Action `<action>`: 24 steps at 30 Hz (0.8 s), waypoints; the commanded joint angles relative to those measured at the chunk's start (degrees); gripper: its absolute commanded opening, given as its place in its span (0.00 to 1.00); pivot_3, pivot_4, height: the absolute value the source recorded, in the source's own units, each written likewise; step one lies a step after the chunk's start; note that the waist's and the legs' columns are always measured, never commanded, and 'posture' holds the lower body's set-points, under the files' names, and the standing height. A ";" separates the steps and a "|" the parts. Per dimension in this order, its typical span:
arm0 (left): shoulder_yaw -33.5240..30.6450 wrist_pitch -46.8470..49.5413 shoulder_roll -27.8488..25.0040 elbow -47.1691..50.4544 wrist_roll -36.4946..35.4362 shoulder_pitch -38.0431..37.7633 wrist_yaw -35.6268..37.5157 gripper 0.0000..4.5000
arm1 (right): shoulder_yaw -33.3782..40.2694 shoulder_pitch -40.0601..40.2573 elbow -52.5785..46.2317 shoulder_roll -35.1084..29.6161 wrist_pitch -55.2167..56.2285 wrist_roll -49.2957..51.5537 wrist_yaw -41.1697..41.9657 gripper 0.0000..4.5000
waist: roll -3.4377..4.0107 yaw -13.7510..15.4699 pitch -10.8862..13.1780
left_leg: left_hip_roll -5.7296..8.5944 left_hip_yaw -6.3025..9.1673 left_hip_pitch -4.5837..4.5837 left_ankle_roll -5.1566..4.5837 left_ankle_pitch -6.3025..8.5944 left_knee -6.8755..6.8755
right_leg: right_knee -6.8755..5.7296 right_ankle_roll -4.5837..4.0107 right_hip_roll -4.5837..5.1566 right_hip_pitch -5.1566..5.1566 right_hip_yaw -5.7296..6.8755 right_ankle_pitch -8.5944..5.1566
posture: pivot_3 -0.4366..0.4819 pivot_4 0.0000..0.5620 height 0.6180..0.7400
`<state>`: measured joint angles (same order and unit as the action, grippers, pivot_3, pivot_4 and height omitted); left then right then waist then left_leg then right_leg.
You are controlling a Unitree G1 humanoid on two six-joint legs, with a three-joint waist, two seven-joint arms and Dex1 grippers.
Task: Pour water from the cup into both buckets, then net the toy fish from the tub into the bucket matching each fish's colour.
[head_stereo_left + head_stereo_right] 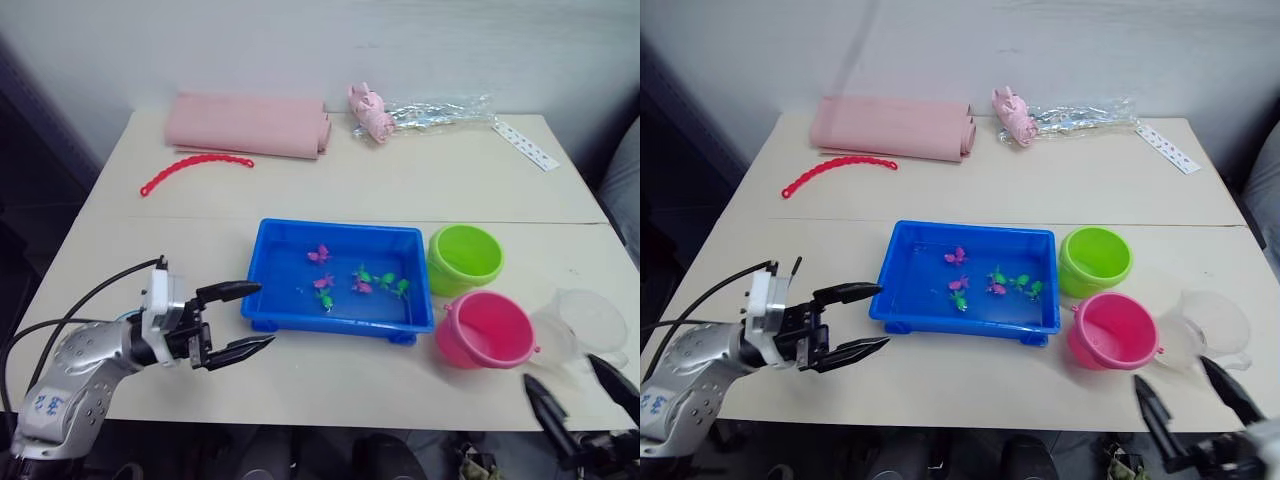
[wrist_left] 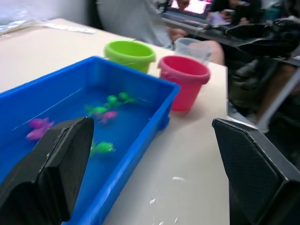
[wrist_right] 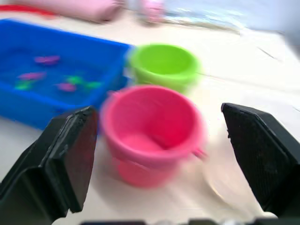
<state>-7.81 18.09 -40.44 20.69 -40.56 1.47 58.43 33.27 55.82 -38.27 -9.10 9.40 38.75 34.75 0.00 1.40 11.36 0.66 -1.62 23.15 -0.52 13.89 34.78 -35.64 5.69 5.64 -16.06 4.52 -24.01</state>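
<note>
The table (image 1: 330, 190) is a pale beige top against a light wall. The blue tub (image 1: 275, 260) sits at its centre, holding water and pink and green toy fish (image 1: 361, 280). The green bucket (image 1: 465, 257) and pink bucket (image 1: 486, 330) stand just right of the tub; the clear cup (image 1: 585, 325) lies beyond them. Left claw (image 1: 247, 318): fingers apart, empty, beside the tub. Right claw (image 1: 583, 388): fingers apart, empty, near the cup. A pink roll (image 1: 248, 124) and red bead chain (image 1: 193, 168) lie at the far side.

A pale beige desk (image 1: 420, 190) is placed against a plain light wall (image 1: 300, 40). A seam is seen across the desk top. Dark floor is seen beside it.
</note>
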 commanded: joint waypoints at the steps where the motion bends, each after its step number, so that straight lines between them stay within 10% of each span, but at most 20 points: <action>1: 3.10 -0.09 1.52 -0.75 0.66 3.92 2.05 0.98 | 3.45 2.25 -0.27 3.37 -0.22 3.62 -4.58 1.00 | 0.01 -0.24 -0.01 | -0.04 -0.19 0.00 0.03 -0.02 -0.12 | -0.03 -0.01 -0.02 -0.17 -0.19 0.00 | 0.48 0.27 1.00; 24: 9.78 -1.41 8.39 1.82 7.47 7.77 -2.65 0.98 | 4.93 -27.00 25.95 -7.51 -16.46 -6.43 -22.74 1.00 | 0.19 -0.38 -0.16 | -0.31 -0.68 0.03 -0.32 -0.20 0.22 | -0.44 -0.03 -0.23 -0.51 -0.72 0.00 | 0.48 0.27 1.00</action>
<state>3.04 17.50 -31.61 20.05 -33.36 9.73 55.85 37.12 29.14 -13.16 -15.74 -7.68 33.52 12.99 0.19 1.02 11.20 0.35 -2.31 23.17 -0.85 13.68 35.00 -36.09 5.66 5.42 -16.56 3.80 -24.01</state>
